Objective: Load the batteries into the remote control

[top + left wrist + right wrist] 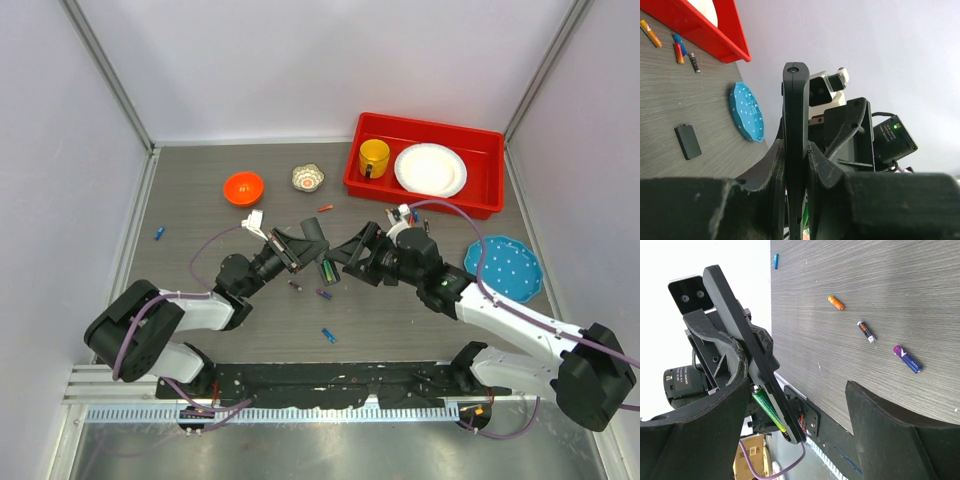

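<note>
My left gripper [303, 246] is shut on the remote control [322, 262] and holds it on edge above the table's middle. In the left wrist view the remote [794, 110] stands clamped between both fingers [765, 170]. A green battery [767, 410] lies in the slot of the remote [742, 350]. My right gripper [352, 256] is open and empty, its jaws on either side of the remote's lower end [797, 395]. Loose batteries lie on the table: orange [836, 302], black [866, 331], purple [907, 359], blue [775, 260].
A red bin [480, 200] at the back right holds a yellow mug [374, 157] and a white plate [430, 169]. A blue plate [503, 267], an orange bowl [243, 187] and a small cup [308, 178] stand around. A flat black rectangular piece [688, 142] lies near the blue plate.
</note>
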### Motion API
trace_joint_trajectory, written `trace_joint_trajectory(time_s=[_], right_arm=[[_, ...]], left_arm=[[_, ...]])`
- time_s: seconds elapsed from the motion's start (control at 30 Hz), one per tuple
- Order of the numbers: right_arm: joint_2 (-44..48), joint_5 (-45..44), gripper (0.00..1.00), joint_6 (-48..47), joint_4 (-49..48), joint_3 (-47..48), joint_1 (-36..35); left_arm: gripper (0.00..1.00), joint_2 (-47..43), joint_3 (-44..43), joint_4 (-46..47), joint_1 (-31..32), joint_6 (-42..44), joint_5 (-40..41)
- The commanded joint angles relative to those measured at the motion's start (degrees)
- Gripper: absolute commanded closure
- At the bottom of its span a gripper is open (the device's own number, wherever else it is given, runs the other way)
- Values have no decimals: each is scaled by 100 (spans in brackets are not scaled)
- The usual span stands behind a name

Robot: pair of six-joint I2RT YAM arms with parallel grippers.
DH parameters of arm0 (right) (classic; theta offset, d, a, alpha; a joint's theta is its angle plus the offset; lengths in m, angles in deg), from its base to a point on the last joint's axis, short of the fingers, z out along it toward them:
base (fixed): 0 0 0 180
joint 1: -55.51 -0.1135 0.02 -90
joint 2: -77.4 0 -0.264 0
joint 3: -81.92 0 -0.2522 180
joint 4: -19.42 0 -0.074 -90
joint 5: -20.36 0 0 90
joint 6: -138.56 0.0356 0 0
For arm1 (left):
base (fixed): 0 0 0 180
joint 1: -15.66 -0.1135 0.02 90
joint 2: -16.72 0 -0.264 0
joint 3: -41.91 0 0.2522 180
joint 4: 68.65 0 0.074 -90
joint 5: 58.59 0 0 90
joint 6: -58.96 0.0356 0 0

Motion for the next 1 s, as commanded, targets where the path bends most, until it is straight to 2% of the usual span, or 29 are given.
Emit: trace_joint_trajectory(time_s=[0.0, 0.97], right_arm=[[59, -33, 17, 73, -283, 13, 30], [-231, 406, 23, 47, -511, -145, 21]], left_arm=[[100, -151, -2, 1475, 12, 94, 20], [100, -116, -143, 1475, 21, 103, 82]])
